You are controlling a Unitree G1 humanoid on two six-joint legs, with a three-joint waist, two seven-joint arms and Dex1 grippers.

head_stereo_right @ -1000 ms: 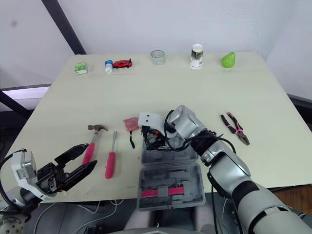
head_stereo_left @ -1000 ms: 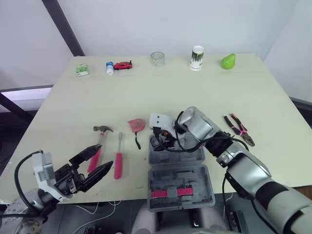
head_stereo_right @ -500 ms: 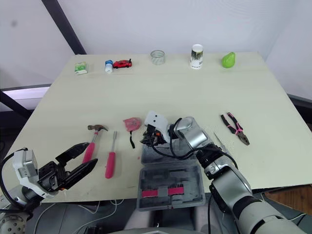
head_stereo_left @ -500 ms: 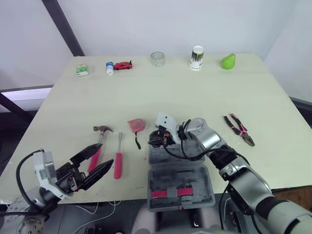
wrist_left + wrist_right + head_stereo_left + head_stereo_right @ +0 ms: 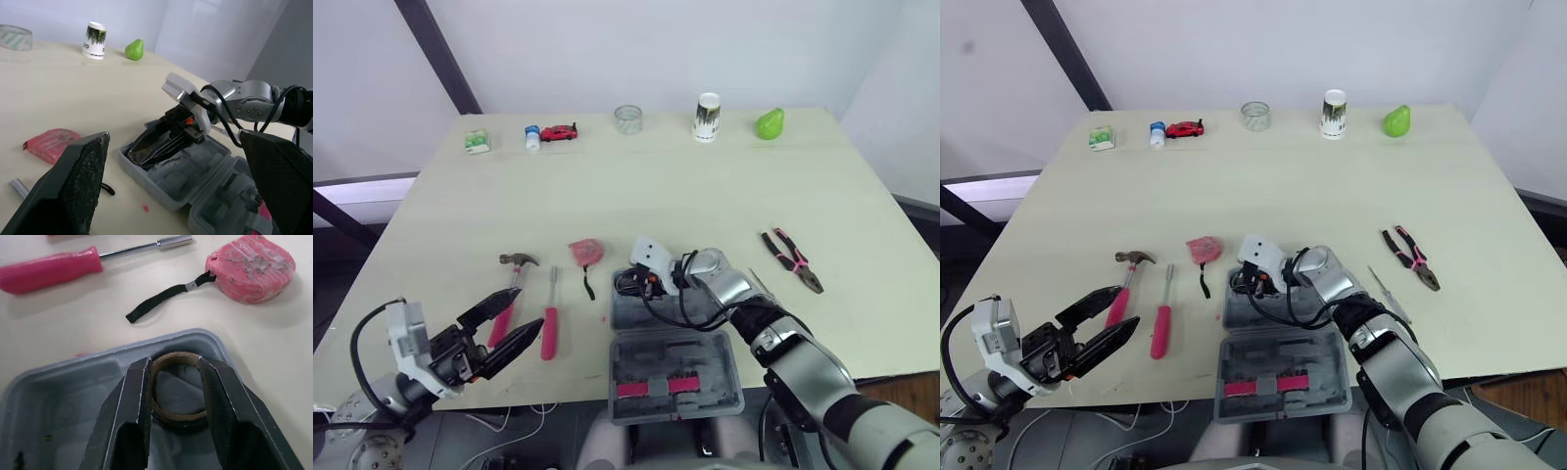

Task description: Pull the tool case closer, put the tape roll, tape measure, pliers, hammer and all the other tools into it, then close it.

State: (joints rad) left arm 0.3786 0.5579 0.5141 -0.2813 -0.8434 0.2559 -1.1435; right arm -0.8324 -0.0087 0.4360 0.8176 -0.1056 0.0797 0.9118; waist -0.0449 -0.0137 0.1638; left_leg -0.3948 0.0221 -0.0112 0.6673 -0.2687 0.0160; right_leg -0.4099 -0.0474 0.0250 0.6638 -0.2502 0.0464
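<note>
**Left gripper** (image 5: 528, 314): spread wide and empty, off the table's near left edge.

**Hammer** (image 5: 514, 282): just ahead of that gripper, long axis running away from us, head at the far end. The left arm was the nearer.

**Screwdriver** (image 5: 550, 321): beside the hammer and parallel to it.

**Tape measure** (image 5: 586, 252): on the table just left of the tool case, strap trailing toward it. We judged the right arm the nearer.

**Tool case** (image 5: 671, 354): open at the near edge, in front of us.

**Right gripper** (image 5: 173, 362): reaching into the case's far half, fingers set narrow on either side of the tape roll (image 5: 178, 416). We judged them to be gripping it. The roll lay flat on the compartment floor.

**Pliers** (image 5: 793, 260): well to the right, lying diagonally.

**Change noted:** against a second earlier, the right forearm had dropped lower and swung rightward, with its gripper over the same far compartment. The left gripper had scarcely moved.
</note>
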